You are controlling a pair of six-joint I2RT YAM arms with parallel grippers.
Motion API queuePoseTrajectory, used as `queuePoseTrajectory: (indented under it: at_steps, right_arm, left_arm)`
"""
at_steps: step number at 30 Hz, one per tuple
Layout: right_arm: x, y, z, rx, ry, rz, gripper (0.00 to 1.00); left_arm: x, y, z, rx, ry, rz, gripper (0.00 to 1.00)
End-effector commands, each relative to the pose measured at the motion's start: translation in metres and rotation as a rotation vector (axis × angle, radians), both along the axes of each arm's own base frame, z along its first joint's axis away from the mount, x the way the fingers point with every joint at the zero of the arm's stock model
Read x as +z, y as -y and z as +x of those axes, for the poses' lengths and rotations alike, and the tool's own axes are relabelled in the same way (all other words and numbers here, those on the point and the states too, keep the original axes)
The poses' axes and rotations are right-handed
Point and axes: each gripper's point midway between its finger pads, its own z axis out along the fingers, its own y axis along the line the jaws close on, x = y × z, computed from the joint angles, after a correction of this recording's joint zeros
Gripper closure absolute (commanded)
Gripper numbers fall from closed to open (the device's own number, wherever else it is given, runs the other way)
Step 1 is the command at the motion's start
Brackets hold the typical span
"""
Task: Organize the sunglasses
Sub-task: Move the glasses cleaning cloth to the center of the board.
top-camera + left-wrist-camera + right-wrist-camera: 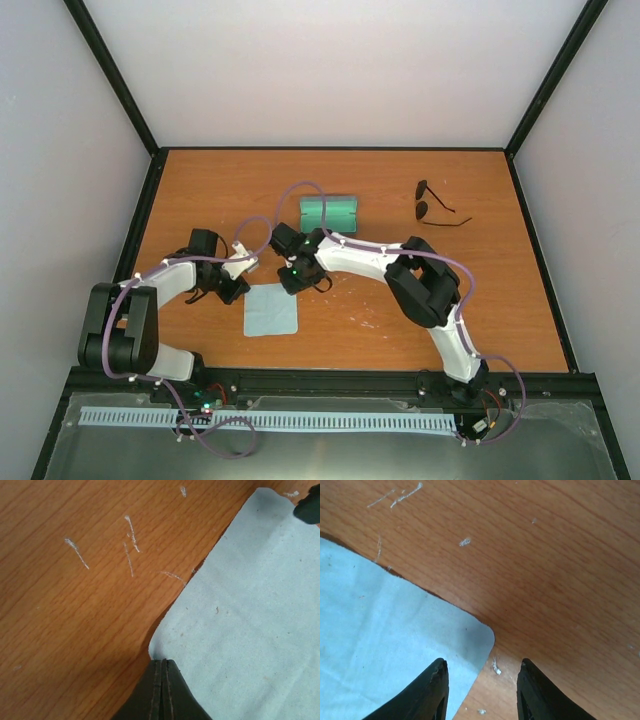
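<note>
Sunglasses (421, 209) lie toward the far right corner of the counter (400, 330), well apart from both arms. Left end effector (162, 690) pressed together at a cloth (271, 311) corner; right end effector (482, 666) spread over another corner. Risk: uneven pulls bunch or skew the cloth.

My left arm (175, 280) and right arm (355, 258) wear white shells between black joint blocks, each trailed by a lilac cable (300, 184). A green light (295, 270) glows mid-frame. The right gripper (482, 665) ends in two black, tapering fingers (430, 695).

The right hand (482, 664), fingers apart, straddles a corner of the blue cloth (385, 645), possibly touching the table (545, 580).
</note>
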Motion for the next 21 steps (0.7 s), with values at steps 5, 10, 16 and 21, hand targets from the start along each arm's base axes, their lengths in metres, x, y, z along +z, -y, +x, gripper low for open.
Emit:
queuePoseTrajectory:
  at_steps: [5, 10, 16, 21]
  right_arm:
    - [-0.008, -0.012, 0.006, 0.025, 0.007, -0.022, 0.65]
    - [-0.014, -0.012, 0.004, 0.028, -0.008, -0.032, 0.71]
    - [-0.024, -0.01, -0.002, 0.029, -0.028, -0.056, 0.74]
    - [-0.031, -0.014, -0.007, 0.042, -0.051, -0.066, 0.91]
  left_arm:
    - [0.013, 0.005, 0.011, 0.006, 0.054, -0.031, 0.99]
    - [0.014, 0.006, 0.011, 0.009, 0.057, -0.035, 0.99]
    - [0.014, 0.005, 0.012, 0.01, 0.064, -0.033, 0.99]
    - [0.014, 0.005, 0.012, 0.008, 0.07, -0.031, 1.0]
